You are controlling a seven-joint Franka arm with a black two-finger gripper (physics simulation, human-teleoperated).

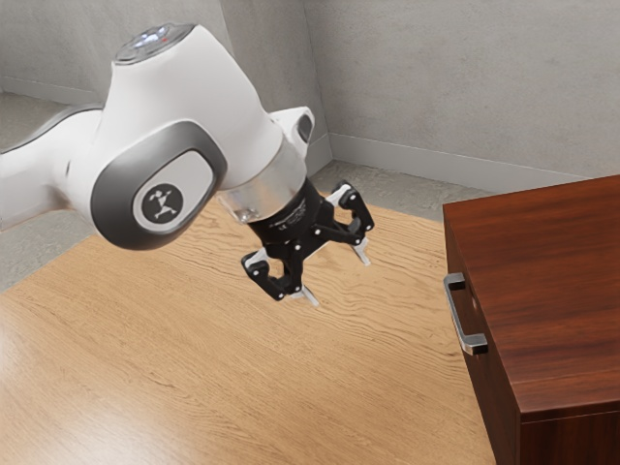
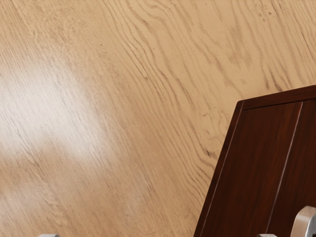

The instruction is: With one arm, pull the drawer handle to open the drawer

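Pale wooden surface (image 1: 145, 368) runs under grey walls (image 1: 465, 68), bearing a dark cabinet (image 1: 547, 281) at the exterior view's right. Its handle (image 1: 463, 312) sits on the face toward the tool (image 1: 336, 276), which hovers well apart, opened wide and holding nothing.

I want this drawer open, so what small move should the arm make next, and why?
Probably carry the pincer toward the exterior view's right, up to the silver drawer handle. It hangs open above the wooden table, apart from the drawer handle, holding nothing.
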